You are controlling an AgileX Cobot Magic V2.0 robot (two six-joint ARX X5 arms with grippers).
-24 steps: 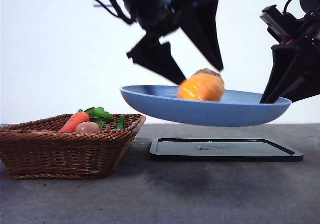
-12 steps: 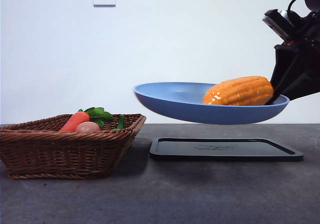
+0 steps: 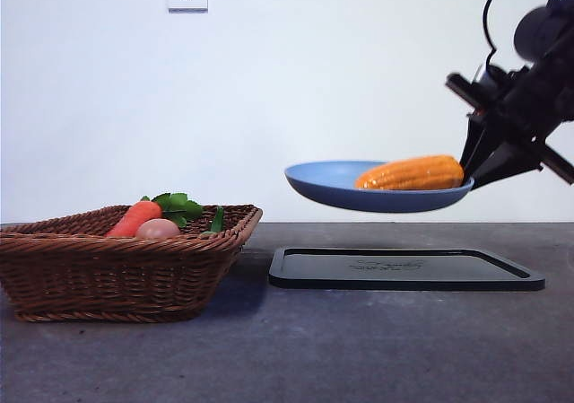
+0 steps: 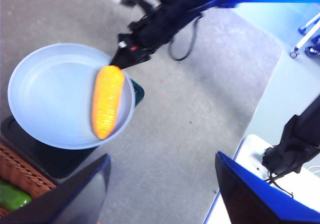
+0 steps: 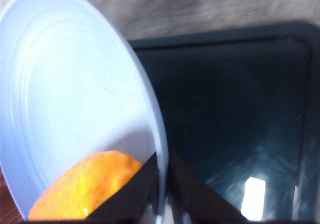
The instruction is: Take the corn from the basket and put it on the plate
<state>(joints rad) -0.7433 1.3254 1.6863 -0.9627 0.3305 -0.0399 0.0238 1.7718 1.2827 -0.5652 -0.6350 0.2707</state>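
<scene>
Blue plate point(image 3: 334, 184) holding corn point(image 3: 411, 173), basket point(image 3: 117, 273) holding carrot point(image 3: 134, 218)

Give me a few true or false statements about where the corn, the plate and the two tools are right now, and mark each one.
1. The corn lies on the plate. True.
2. The plate rests on the black tray. False: it is held in the air above the tray.
3. The right tool grips the plate's rim. True.
4. The left tool holds the corn. False: it is open, empty and high above the table.
5. A carrot lies in the basket. True.
</scene>
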